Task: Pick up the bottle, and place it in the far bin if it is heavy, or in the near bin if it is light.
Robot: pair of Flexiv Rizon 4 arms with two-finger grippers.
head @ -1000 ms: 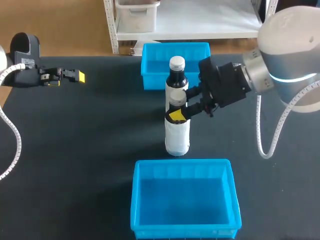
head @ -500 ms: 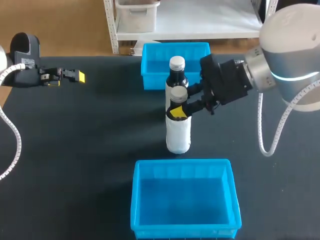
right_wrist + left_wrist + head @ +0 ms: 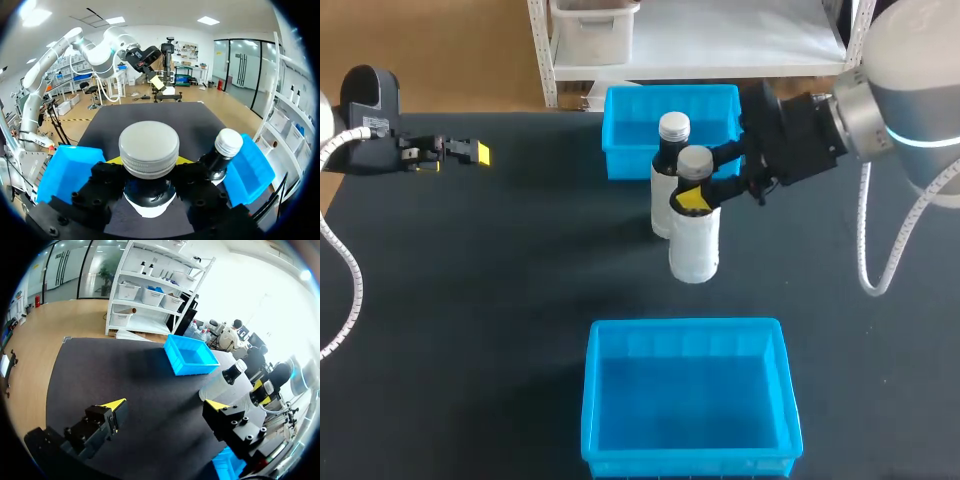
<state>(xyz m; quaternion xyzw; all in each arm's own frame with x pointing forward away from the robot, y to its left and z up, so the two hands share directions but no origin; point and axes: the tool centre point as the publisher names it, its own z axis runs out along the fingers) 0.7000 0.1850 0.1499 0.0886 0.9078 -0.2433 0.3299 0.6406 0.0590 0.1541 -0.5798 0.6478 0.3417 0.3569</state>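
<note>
Bottle (image 3: pixel 694 245) hangs clamped by right claw (image 3: pixel 698 193), partly hiding second bottle (image 3: pixel 672 140); left claw (image 3: pixel 468 152) gapes.

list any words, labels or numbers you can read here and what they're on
No text can be read in any view.
held bottle in the right gripper: white wrap, no print legible.
second bottle: dark with a white cap, nothing readable.
far bin and near bin: plain blue, no marks visible.
small white tag on the left arm: too small to read.
</note>
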